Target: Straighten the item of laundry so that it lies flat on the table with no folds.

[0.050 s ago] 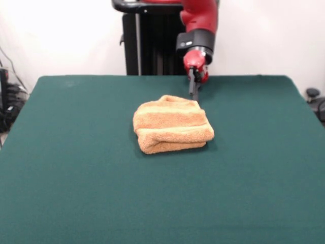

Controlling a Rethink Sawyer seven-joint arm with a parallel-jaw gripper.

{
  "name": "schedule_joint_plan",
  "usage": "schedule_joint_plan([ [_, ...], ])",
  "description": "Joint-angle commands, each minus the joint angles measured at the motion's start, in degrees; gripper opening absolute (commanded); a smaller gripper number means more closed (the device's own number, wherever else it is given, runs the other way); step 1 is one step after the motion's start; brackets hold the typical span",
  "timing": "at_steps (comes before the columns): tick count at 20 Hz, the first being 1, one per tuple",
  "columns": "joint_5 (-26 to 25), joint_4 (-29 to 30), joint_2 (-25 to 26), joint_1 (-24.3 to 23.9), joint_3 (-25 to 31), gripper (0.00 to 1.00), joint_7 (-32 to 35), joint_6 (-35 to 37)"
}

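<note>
The item of laundry (171, 125) is an orange-tan terry towel, folded over into a thick bundle near the middle of the green table (76, 178). A rolled fold runs along its near edge, and a flat woven band crosses its top. My gripper (193, 92) hangs from the red arm just behind the towel's far right corner, with its dark tips low near the table. The tips look close together, but the view does not show whether they hold any cloth.
Green felt stretches wide on every side of the towel. The black pedestal (147, 40) stands beyond the table's far edge. Cables (10, 101) lie off the left edge and a dark object (316, 99) off the right edge.
</note>
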Motion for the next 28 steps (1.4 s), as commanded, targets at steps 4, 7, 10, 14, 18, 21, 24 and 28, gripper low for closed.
schedule_joint_plan([
  [4,3.9,-14.5,5.5,-1.9,7.3,1.00,3.7,-3.0],
  [7,4.0,-15.2,6.1,-2.3,7.2,1.00,3.8,-5.0],
  [10,5.2,-15.4,6.6,-2.3,7.3,1.00,3.5,-6.3],
  [14,6.2,-15.8,7.2,-2.4,7.4,1.00,2.8,-6.9],
  [18,7.2,-16.3,7.8,-2.4,7.4,1.00,1.9,-6.5],
  [21,7.2,-16.6,8.1,-2.4,7.3,1.00,1.3,-5.7],
  [24,7.1,-17.2,8.6,-2.5,7.2,1.00,0.8,-4.8],
  [28,7.0,-17.4,8.8,-2.6,7.0,1.00,0.2,-3.6],
])
